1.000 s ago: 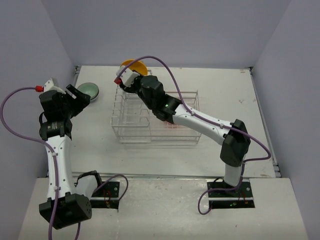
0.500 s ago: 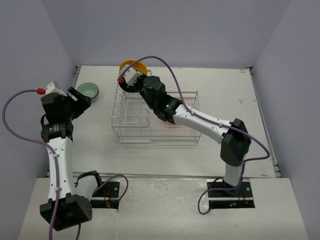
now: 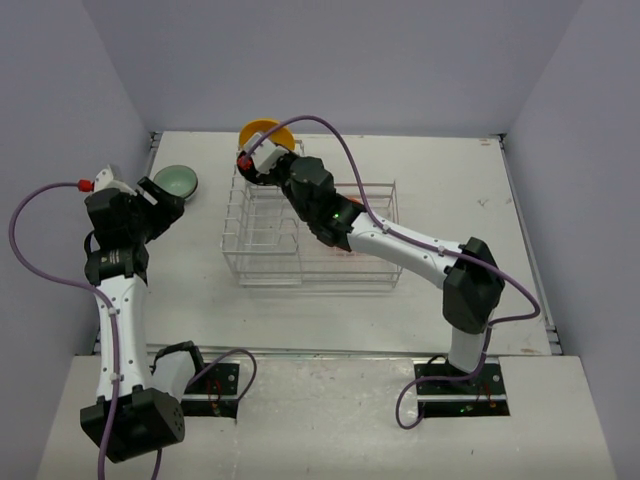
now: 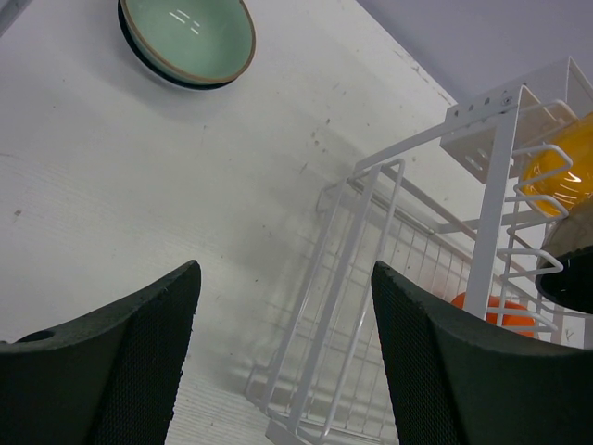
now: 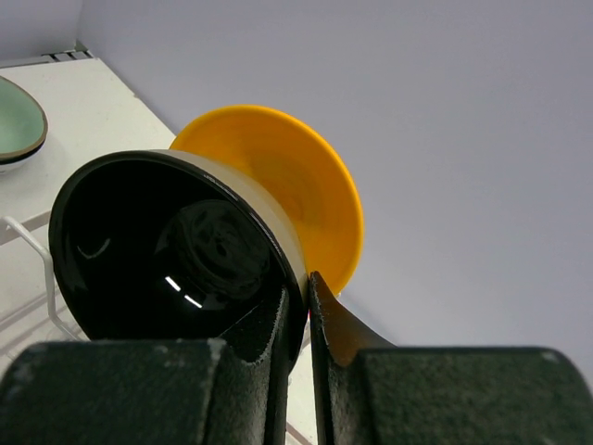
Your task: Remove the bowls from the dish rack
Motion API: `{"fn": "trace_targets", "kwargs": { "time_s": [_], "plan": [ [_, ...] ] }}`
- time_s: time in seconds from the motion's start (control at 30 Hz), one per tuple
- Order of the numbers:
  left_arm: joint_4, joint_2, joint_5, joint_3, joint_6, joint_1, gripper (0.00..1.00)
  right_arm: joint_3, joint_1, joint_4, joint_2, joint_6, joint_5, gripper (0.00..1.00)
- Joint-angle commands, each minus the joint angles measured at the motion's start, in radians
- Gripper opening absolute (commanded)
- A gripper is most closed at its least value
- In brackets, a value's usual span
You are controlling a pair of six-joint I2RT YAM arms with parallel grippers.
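The dish rack (image 3: 310, 238) stands mid-table, its tall slotted end to the left. A yellow bowl (image 3: 262, 131) stands upright in the far slots. Just in front of it is a black bowl (image 5: 176, 250), also on edge, and my right gripper (image 5: 308, 297) is shut on its rim, one finger inside and one outside. An orange-red bowl (image 4: 491, 311) lies in the low basket. The pale mint bowl (image 3: 177, 181) sits on the table left of the rack. My left gripper (image 4: 285, 343) hovers open and empty near it, facing the rack (image 4: 371, 269).
Grey walls close in the table on the left, back and right. The right arm stretches diagonally over the rack's low basket. A purple cable loops over each arm.
The right gripper's fingers have closed onto the black bowl's rim. The left arm has drawn back slightly from the mint bowl, still open.
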Motion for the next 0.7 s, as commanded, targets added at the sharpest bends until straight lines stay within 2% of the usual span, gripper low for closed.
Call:
{"fn": "trace_targets", "kwargs": {
  "time_s": [0.0,0.67],
  "plan": [
    [0.054,-0.011,0.025,-0.009,0.014,-0.003,0.75,-0.025,0.022,-0.009,-0.031,0.036,-0.060,0.00],
    [0.090,-0.011,0.017,-0.070,0.022,-0.003,0.75,-0.064,0.033,0.012,-0.088,0.065,-0.078,0.00]
  ]
}}
